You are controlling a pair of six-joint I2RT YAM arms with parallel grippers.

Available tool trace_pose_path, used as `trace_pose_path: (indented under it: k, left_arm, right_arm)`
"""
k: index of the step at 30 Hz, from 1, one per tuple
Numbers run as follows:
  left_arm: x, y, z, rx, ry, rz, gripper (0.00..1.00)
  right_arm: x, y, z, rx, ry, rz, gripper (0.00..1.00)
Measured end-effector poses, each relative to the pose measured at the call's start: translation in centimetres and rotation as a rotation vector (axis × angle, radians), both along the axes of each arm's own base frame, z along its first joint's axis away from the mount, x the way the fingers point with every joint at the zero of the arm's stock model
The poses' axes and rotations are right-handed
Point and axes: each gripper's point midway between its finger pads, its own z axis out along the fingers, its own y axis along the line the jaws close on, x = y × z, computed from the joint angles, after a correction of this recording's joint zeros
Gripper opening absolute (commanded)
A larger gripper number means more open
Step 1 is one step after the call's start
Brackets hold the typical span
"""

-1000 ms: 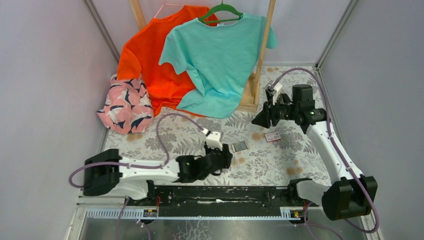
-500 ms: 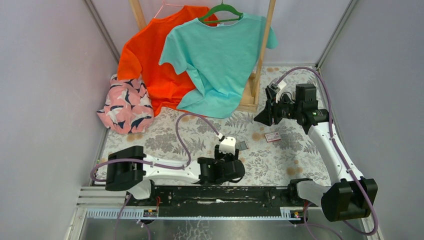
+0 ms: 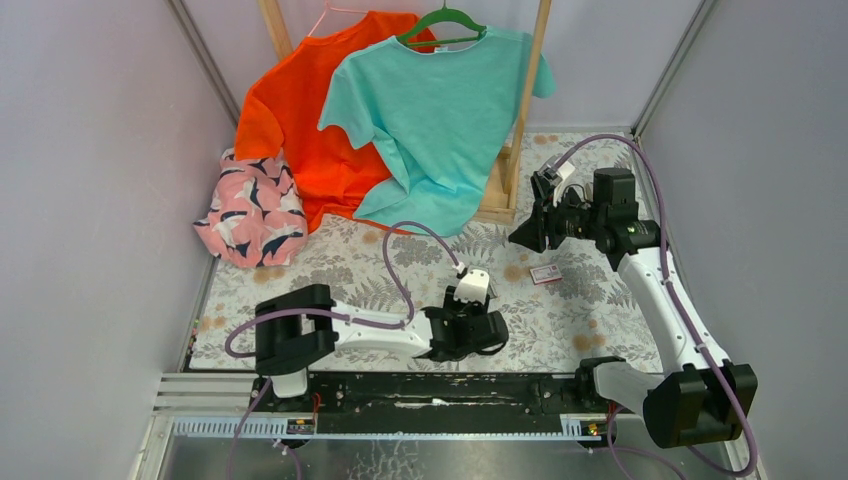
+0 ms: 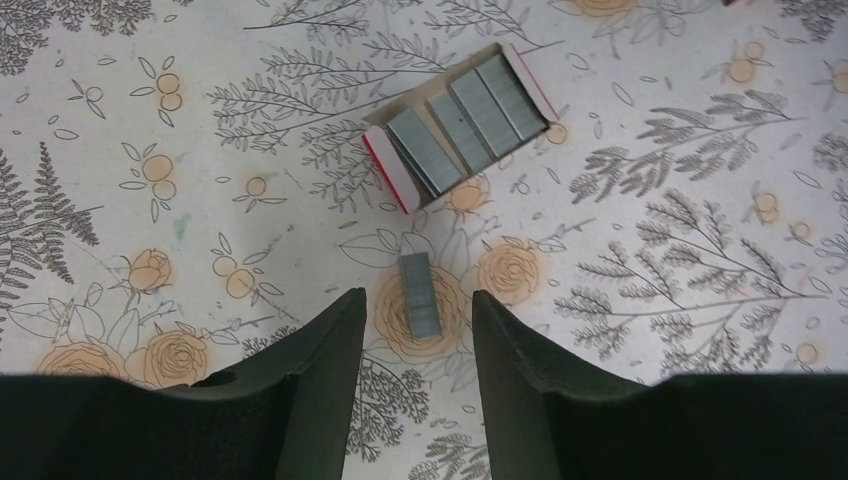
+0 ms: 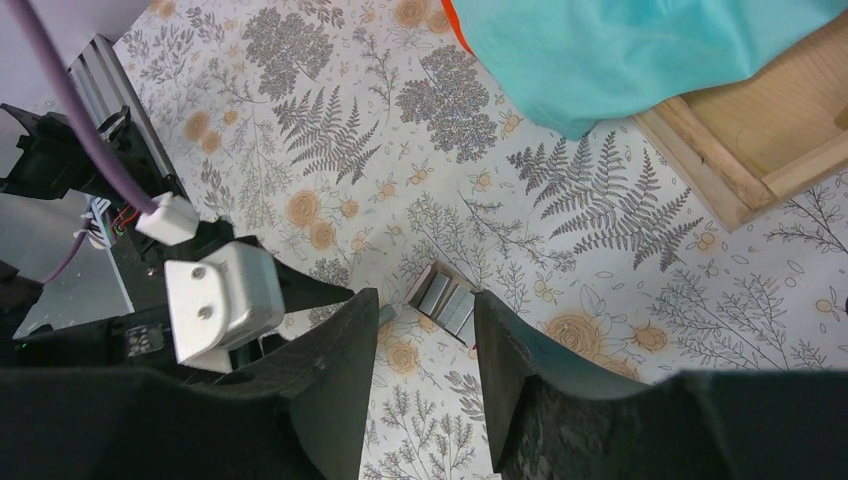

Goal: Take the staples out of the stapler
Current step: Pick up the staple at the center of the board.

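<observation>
A short silvery strip of staples (image 4: 417, 282) lies loose on the flowered tablecloth. My left gripper (image 4: 418, 300) hangs over it, open, one dark finger on each side of the strip and neither touching it. Just beyond lies an open cardboard tray (image 4: 385, 172) holding several more staple strips (image 4: 470, 112). From above, my left gripper (image 3: 470, 324) is near the table's front middle. My right gripper (image 3: 522, 238) is held up at the back right, open and empty, and looks down on the same tray (image 5: 446, 298). The stapler is out of view.
A small white-and-pink box (image 3: 545, 273) lies right of my left gripper. A wooden rack foot (image 3: 497, 205) stands behind, with a teal shirt (image 3: 440, 110) and an orange shirt (image 3: 300, 120) hanging. A pink patterned bundle (image 3: 250, 210) sits back left.
My left arm has lowered and turned its gripper, ending over the tray and the loose strip, its jaws a little narrower. The right arm has hardly moved.
</observation>
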Motion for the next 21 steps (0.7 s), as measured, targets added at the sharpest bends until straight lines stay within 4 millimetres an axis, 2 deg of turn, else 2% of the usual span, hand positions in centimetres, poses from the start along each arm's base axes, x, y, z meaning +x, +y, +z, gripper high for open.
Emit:
trace_pose_path:
  k: [8,14,21]
  left_arm:
    - [1.3,0.7,-0.8,0.002,0.062,0.022,0.45]
    - [1.2,0.5,-1.4,0.020,0.120,-0.009,0.46]
    - [0.9,0.1,-0.4,0.066,0.182,-0.080,0.47]
  right_arm:
    - [-0.1,0.0,0.3,0.000,-0.012,-0.001,0.48]
    - [-0.1,-0.1,0.3,-0.003,-0.012,-0.004,0.48]
    - [0.0,-0.1,0.2,-0.005,-0.012,-0.007,0.48]
